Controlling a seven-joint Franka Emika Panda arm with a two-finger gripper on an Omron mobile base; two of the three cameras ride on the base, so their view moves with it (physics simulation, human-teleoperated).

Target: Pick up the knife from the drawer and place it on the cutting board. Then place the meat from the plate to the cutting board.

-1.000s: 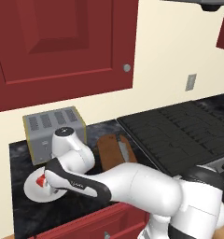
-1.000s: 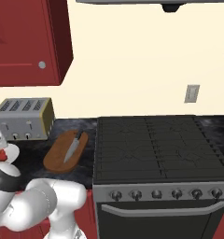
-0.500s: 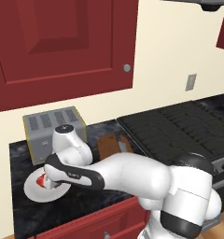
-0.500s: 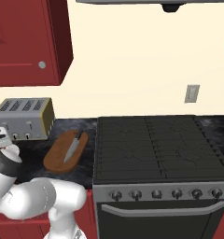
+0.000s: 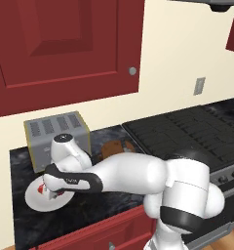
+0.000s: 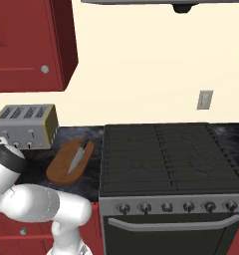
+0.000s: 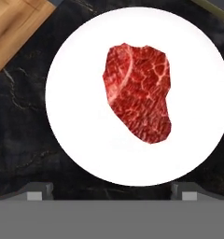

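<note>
Directly beneath the hand, the meat lies untouched at the middle of the plate on the dark worktop, with the jaws spread wide and holding nothing above it. Beyond the plate, the knife already rests on the cutting board beside the toaster. In my judgement the first step is complete; moving the meat to the board remains.
</note>
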